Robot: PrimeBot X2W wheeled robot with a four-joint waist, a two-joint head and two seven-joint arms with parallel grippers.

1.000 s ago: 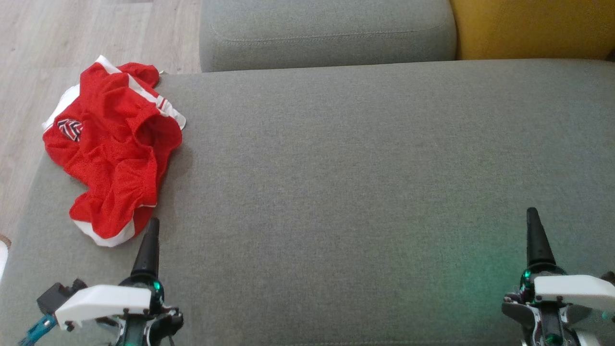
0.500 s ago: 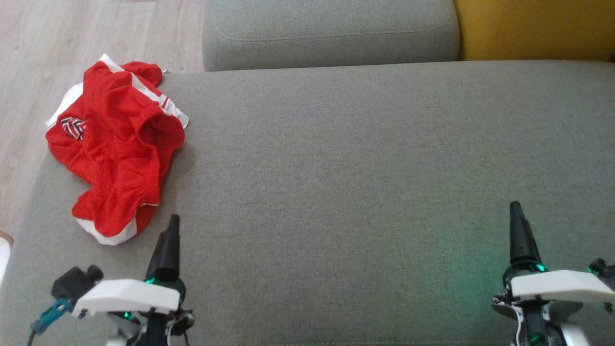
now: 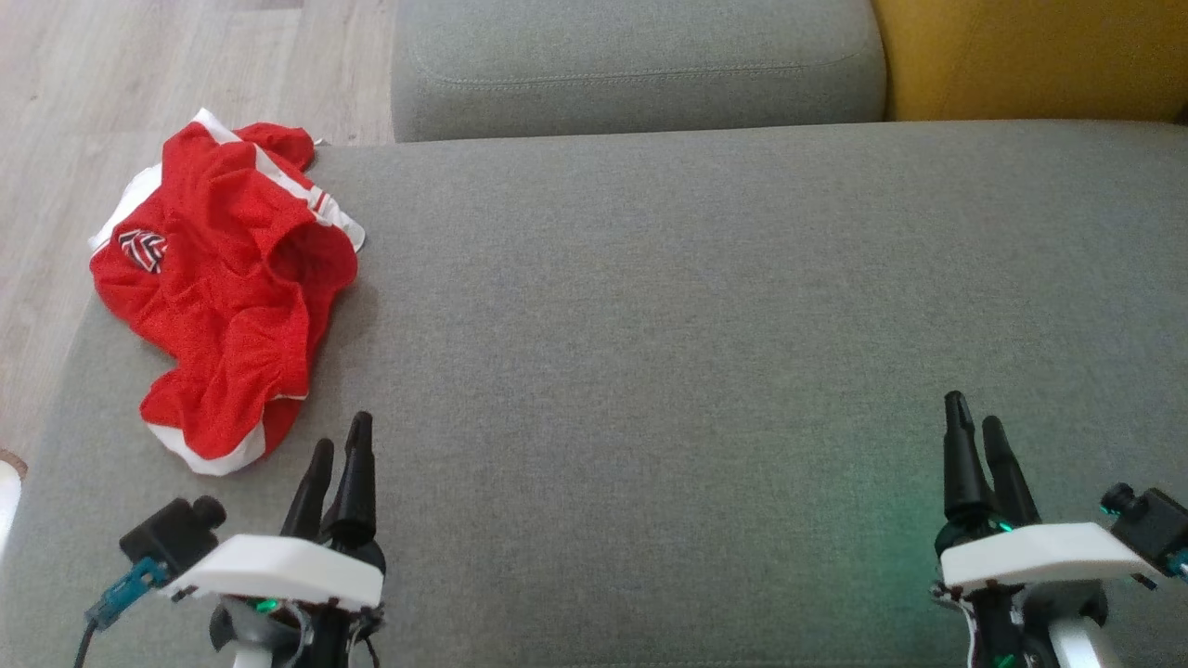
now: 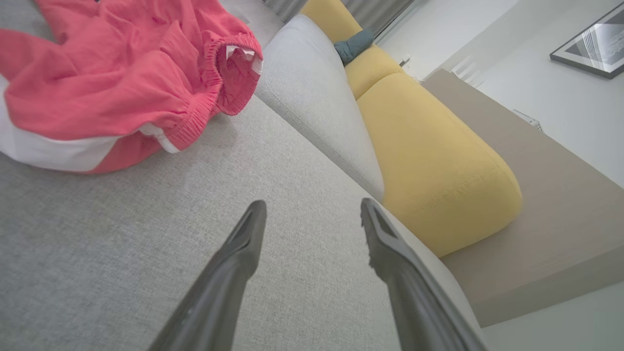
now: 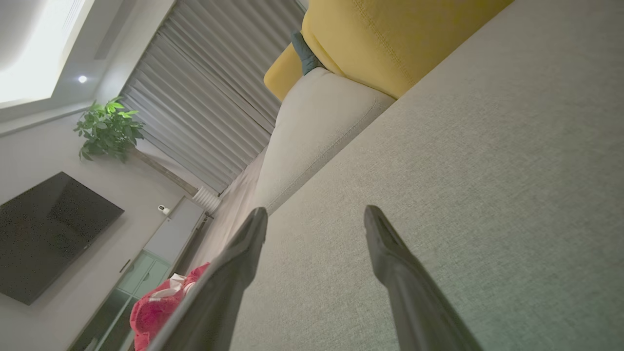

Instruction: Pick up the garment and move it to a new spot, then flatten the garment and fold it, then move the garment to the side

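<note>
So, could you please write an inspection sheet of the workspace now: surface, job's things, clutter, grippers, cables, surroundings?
Surface: grey seat, wide bare area.
Job's things: red garment crumpled at the seat's far left corner, reaching over the edge, not held.
Clutter: nothing seen.
Grippers: left gripper open, empty, near the garment but apart; right gripper open, empty, over bare seat.
Cables: blue connector with a dark lead beside the left wrist.
Surroundings: grey back cushion, yellow cushion, wood floor; TV, plant, curtains in the right wrist view.
</note>
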